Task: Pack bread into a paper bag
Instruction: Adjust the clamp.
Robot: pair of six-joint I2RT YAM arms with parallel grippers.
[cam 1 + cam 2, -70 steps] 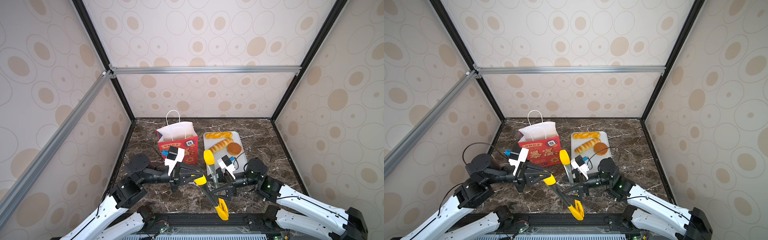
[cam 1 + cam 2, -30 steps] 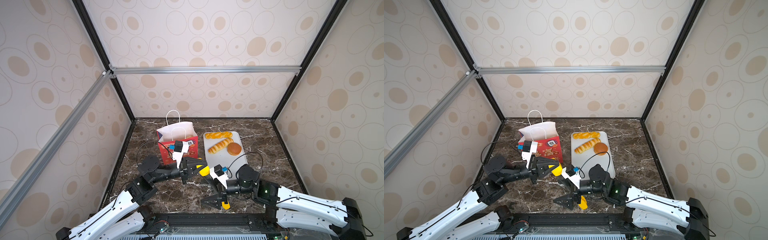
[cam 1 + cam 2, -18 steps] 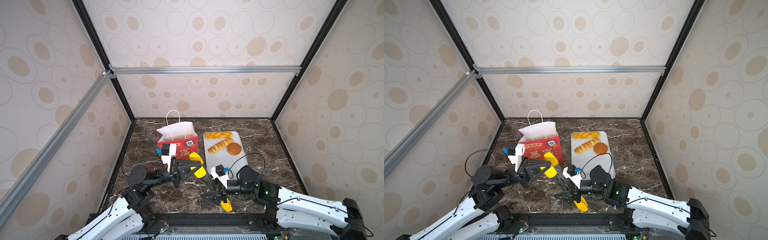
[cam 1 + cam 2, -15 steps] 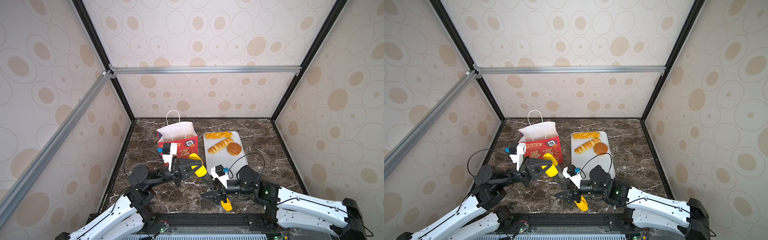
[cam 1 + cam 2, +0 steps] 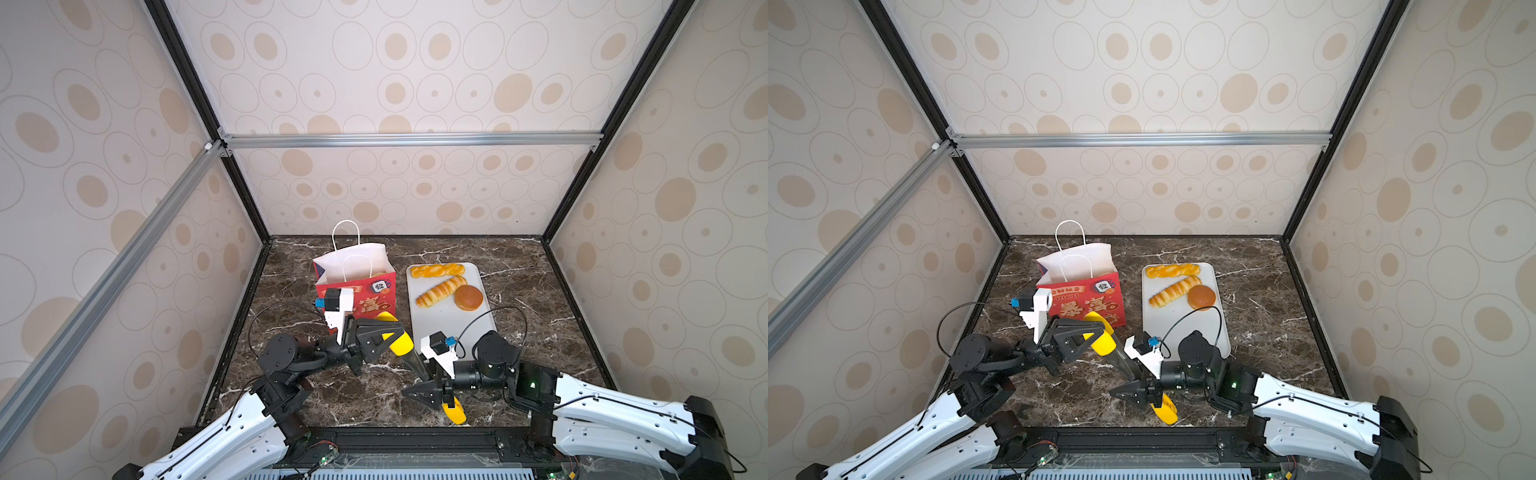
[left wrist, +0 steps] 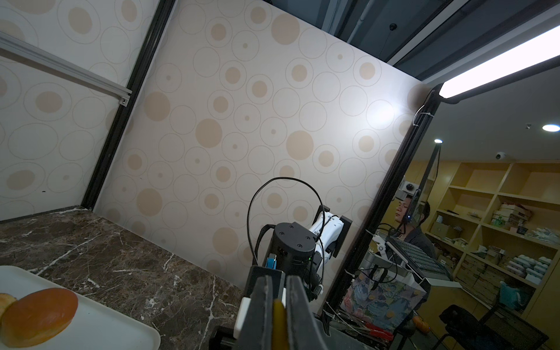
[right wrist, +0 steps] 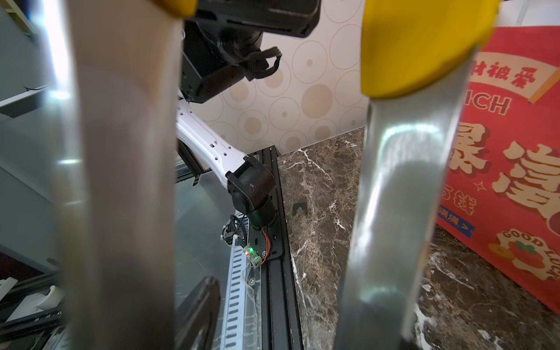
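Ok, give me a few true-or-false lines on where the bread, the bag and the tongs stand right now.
1. Three pieces of bread lie on the white tray. True.
2. The paper bag lies on its side. False: it stands upright with its mouth open.
3. The left gripper is shut on a yellow end of the tongs. True.
4. The round bun is inside the bag. False: it sits on the tray, beside a twisted stick.

We get bright, even top views; strip light [image 6: 500, 57] flares in L wrist; tongs [image 7: 121, 181] blur close-up w/ glints.
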